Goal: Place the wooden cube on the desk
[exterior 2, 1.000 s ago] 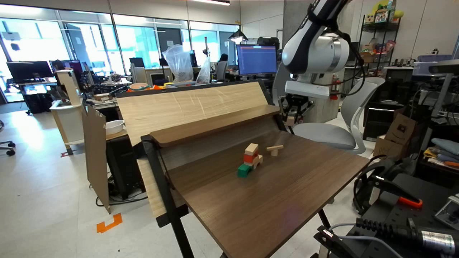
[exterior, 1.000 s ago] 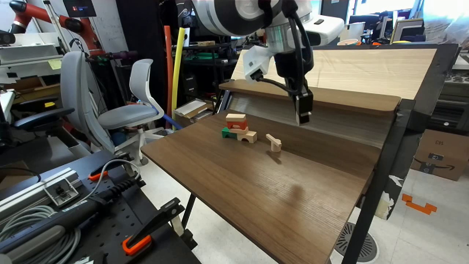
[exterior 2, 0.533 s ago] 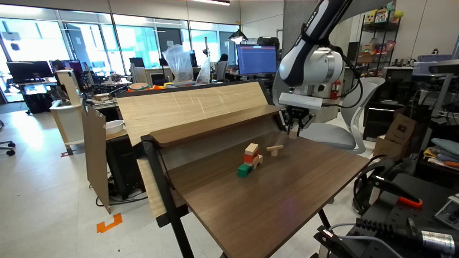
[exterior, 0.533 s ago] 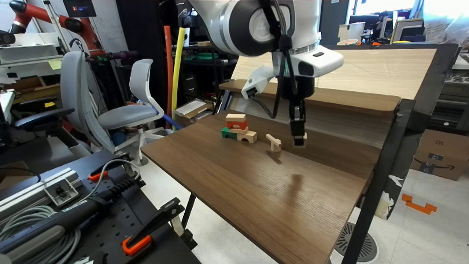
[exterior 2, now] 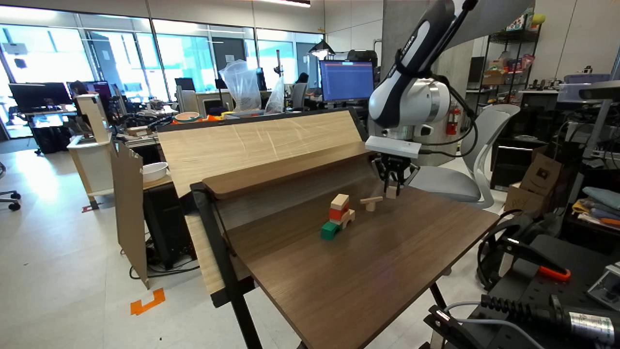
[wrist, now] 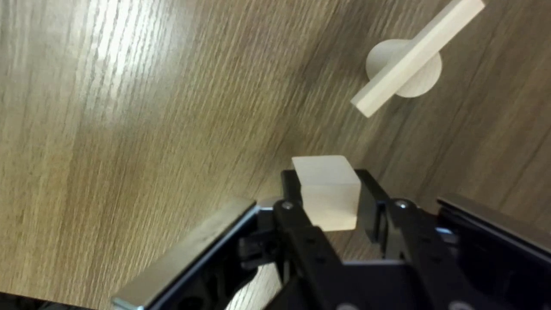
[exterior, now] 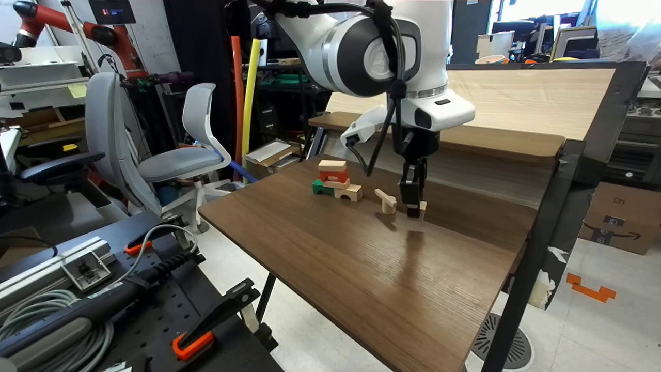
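Down toward the large dark brown wood-grain desk (exterior: 330,253), the white-and-black robot arm (exterior: 379,59) has come since the earlier frames, its black two-fingered gripper (exterior 2: 392,189) now nearer the panelled back edge than the front one. On that same side stand a stack of green, red and pale wooden blocks (exterior 2: 338,214) and an upright pale wooden cylinder (exterior: 389,208) topped by a slim wooden bar (wrist: 416,54). Clamped in the gripper, the plain pale tan wooden cube (wrist: 328,193) is near the cylinder, over the desk; whether it touches, I cannot tell.
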{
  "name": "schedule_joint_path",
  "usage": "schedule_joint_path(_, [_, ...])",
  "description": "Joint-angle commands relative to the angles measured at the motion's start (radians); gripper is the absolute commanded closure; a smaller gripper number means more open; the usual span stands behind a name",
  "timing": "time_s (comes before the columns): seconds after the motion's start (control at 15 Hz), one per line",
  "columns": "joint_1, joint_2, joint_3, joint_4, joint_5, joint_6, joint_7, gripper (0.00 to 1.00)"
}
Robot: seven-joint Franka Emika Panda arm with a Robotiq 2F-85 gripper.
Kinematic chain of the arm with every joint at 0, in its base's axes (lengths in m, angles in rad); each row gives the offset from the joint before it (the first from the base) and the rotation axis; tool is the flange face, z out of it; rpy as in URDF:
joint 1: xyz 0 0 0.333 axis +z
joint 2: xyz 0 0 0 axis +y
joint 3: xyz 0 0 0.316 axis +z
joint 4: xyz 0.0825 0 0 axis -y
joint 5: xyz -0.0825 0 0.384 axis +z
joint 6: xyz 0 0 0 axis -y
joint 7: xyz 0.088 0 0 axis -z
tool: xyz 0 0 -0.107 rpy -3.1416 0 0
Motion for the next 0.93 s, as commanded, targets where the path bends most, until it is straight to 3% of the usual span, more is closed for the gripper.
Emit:
schedule_joint_path(0.0, [0.009,0.054,-0.012,0.082,0.004,-0.041,0.055,0.89])
schedule_joint_path(0.27, [0.009,0.081,-0.018,0.116,-0.005,-0.060,0.092,0.89])
schedule_joint_path(0.33, [0.009,0.085,-0.020,0.123,-0.008,-0.070,0.100,0.39])
schedule_joint_path(0.47, [0.009,0.088,-0.025,0.135,-0.014,-0.080,0.109,0.31])
schedule_joint_path(0.73, [0.014,0.051,-0.031,0.121,-0.042,-0.064,0.076,0.02])
schedule_joint_path(0.87, [0.012,0.014,-0.022,0.094,-0.057,-0.053,0.037,0.00])
